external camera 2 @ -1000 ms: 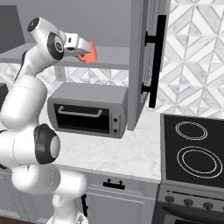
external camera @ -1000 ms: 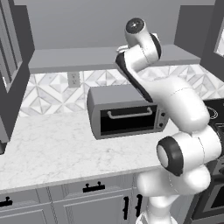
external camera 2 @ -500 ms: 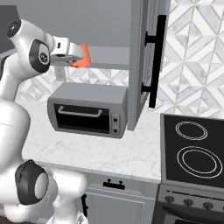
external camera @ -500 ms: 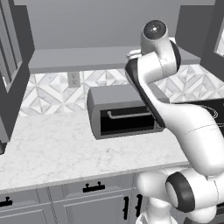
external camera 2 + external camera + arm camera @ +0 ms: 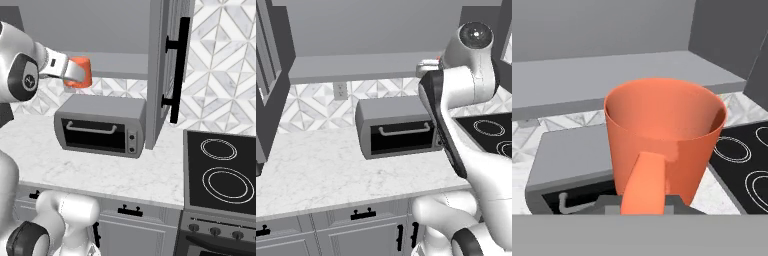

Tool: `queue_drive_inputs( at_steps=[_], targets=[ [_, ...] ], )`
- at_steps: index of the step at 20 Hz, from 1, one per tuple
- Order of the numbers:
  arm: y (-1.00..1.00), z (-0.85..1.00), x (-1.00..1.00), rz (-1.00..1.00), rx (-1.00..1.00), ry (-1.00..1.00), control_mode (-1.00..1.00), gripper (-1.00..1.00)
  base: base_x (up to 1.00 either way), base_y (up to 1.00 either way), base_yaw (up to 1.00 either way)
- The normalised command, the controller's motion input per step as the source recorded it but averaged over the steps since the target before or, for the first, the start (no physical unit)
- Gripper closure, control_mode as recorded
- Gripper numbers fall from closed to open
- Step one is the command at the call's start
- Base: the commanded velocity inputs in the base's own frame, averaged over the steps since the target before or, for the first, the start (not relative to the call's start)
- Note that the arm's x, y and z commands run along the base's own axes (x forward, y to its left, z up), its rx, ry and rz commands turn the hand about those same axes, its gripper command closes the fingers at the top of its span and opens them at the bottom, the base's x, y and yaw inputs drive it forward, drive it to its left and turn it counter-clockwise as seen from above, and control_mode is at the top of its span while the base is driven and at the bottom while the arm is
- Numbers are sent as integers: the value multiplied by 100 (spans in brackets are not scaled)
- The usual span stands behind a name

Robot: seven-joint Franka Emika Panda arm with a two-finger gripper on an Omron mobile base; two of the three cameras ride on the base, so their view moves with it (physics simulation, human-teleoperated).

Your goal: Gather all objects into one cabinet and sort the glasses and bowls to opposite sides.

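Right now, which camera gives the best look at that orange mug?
The hand view: the orange mug is close up, with its open mouth, empty inside and handle facing the camera. The right base view shows it small, partly behind the end effector, above the toaster oven. The left base view barely catches it behind the arm.

arm: raised high | gripper: closed, level, holding load

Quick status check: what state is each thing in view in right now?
Orange handled mug: upright, empty, held in the air above the toaster oven.
Gripper: shut on the mug.
Grey toaster oven: door closed, on the counter.
Upper cabinet: door open, shelf in front of the mug bare.
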Motion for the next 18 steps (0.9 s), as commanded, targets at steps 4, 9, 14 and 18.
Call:
queue_drive_inputs(
  at_steps=[4,9,14,18],
  targets=[
    [0,19,-100,0,18,0,-100,100,0,0,0],
    [0,1,-80,0,6,0,100,100,-20,0,0],
    [0,0,0,0,0,0,100,100,-100,-25,0],
    [0,0,0,0,0,0,100,100,-100,-54,0]
  ],
)
